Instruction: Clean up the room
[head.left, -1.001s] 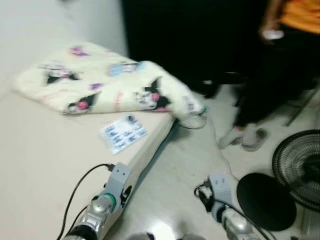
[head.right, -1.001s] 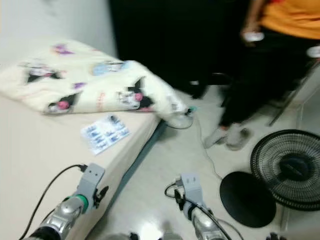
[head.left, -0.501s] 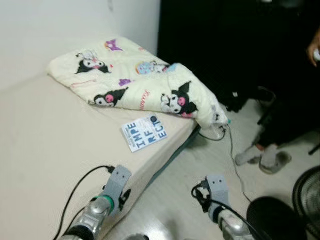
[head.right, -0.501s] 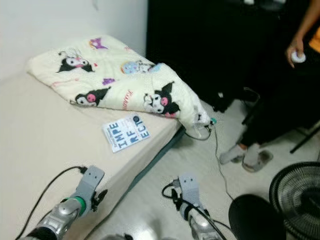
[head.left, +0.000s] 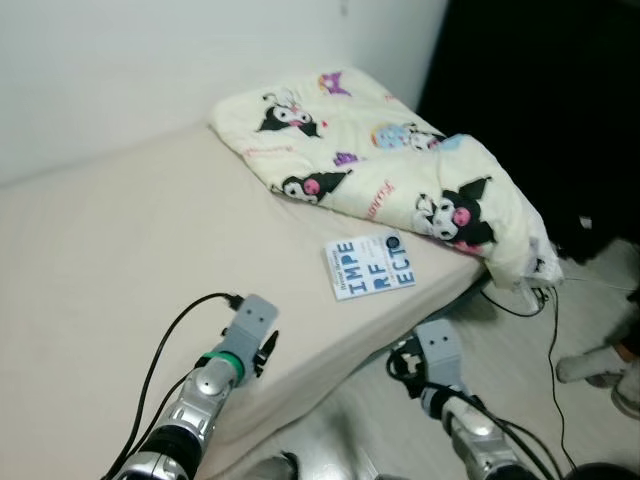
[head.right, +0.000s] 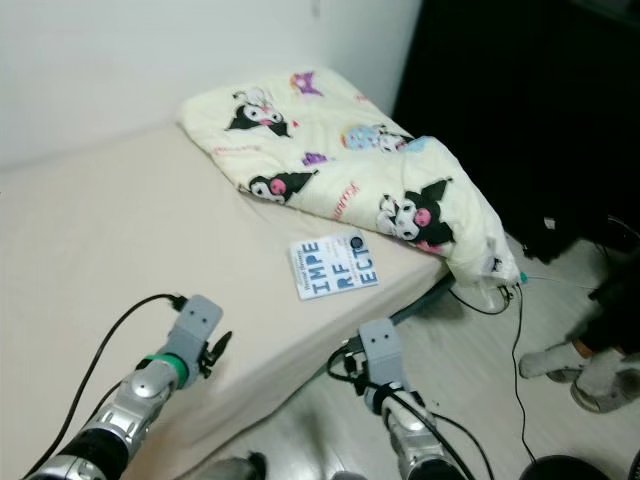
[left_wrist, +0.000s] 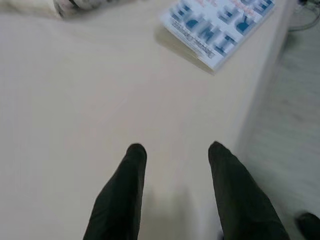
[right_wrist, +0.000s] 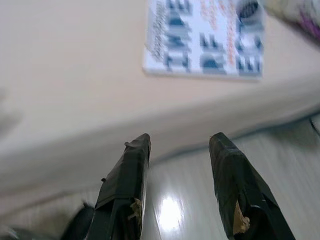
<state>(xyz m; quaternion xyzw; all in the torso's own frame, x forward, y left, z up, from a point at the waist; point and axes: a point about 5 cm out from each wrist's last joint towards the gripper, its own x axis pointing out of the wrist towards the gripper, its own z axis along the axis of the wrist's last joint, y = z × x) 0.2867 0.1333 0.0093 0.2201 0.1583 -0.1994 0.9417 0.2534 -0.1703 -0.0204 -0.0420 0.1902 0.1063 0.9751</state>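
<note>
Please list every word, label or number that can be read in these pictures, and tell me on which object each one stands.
"IMPE / RF / ECT": large blue letters in three rows on the white and blue flat book lying on the beige bed.
Small print at that cover's edge: too small to read.
Cream cartoon-print blanket: pink script, unreadable.

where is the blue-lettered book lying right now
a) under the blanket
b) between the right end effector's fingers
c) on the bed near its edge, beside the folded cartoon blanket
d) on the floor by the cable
c: the book lies flat on the bed close to its edge, just beside the blanket, with both end effectors apart from it and open.
</note>
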